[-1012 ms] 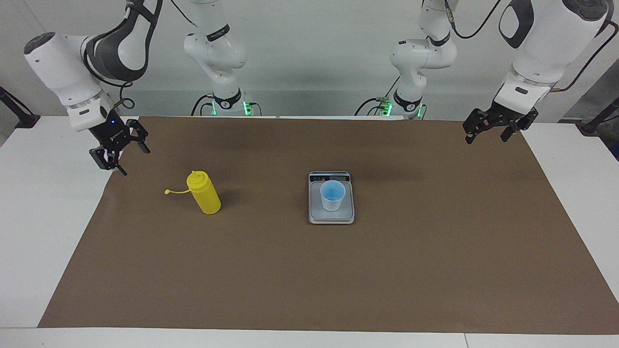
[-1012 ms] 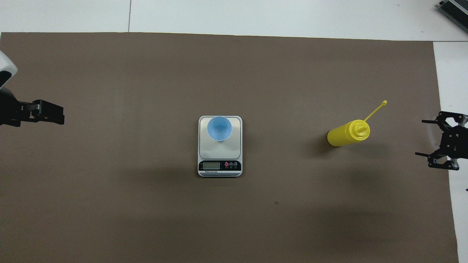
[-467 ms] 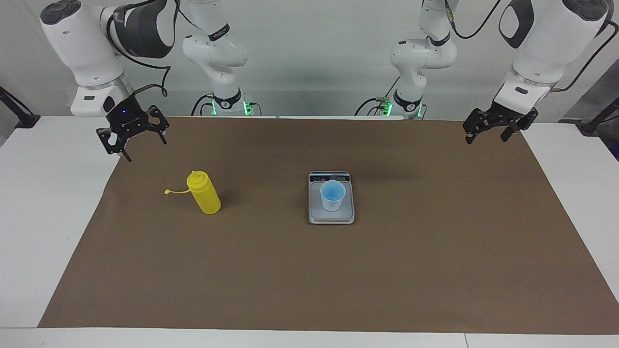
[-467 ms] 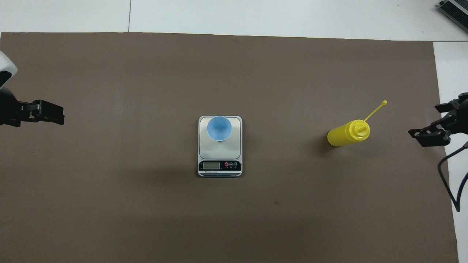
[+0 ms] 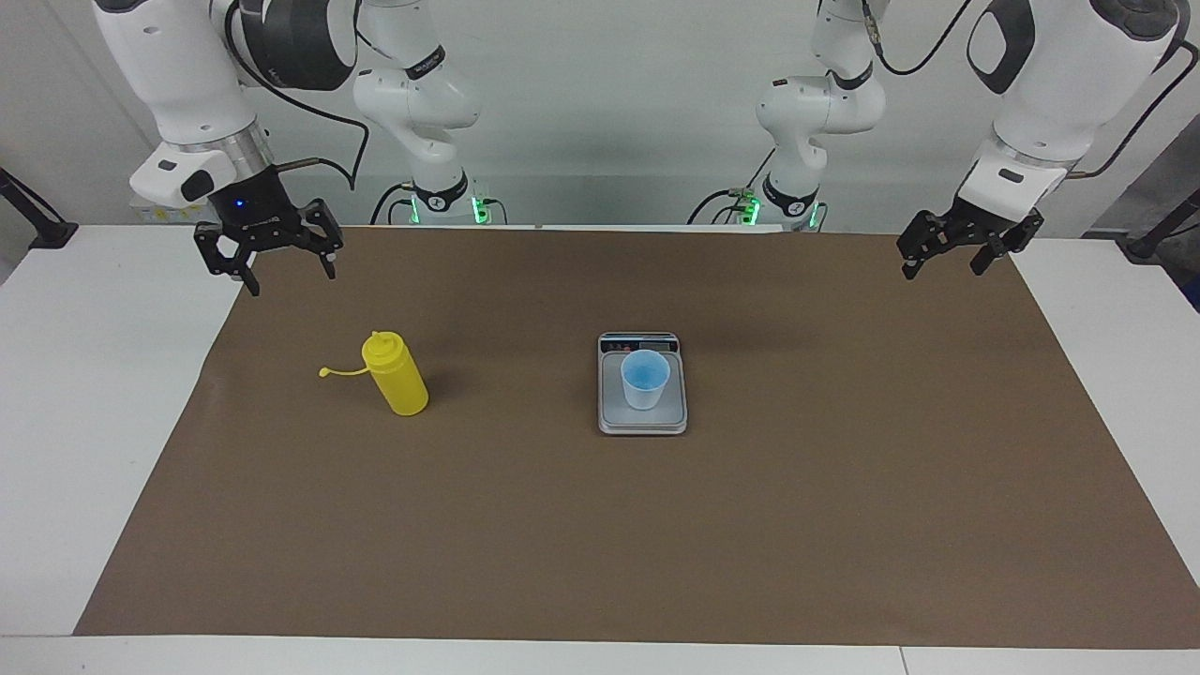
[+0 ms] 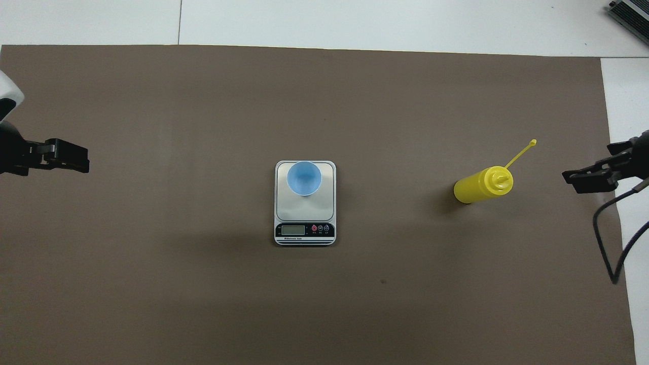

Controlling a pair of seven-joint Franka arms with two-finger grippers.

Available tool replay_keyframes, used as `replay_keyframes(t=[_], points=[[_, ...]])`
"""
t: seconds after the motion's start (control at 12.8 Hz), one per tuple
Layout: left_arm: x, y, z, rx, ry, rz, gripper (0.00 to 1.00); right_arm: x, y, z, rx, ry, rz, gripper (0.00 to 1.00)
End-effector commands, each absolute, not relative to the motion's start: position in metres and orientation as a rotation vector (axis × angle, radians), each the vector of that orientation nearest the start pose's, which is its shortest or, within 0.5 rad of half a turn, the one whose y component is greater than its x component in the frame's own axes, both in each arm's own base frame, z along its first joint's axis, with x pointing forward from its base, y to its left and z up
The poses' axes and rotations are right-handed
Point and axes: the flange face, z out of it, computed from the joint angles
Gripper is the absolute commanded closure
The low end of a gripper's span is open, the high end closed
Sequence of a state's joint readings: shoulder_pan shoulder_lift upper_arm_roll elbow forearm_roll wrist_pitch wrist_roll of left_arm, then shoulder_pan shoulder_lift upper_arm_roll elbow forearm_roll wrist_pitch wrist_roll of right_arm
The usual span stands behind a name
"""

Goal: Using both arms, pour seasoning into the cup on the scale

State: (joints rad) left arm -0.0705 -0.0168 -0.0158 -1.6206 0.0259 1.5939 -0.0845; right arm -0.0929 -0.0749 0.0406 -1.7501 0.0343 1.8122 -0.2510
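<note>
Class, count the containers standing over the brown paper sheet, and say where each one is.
2. The light blue plastic cup stands on the silver-grey scale mid-sheet; the yellow plastic squeeze bottle stands toward the right arm's end. None seems hidden.

A large brown paper mat (image 5: 750,525) lies flat over most of a white table (image 5: 84,450), whose bare top shows along the mat's edges. A dark ribbed object (image 6: 630,14) sits at the table's corner farthest from the robots.
</note>
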Motion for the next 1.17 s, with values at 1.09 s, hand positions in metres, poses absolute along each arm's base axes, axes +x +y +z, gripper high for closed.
replay_keyframes(t=[1.09], points=[[0.54, -0.042, 0.614, -3.097, -0.008, 0.015, 0.0, 0.546, 0.008, 0.596, -3.184, 0.258, 0.001, 0.0]])
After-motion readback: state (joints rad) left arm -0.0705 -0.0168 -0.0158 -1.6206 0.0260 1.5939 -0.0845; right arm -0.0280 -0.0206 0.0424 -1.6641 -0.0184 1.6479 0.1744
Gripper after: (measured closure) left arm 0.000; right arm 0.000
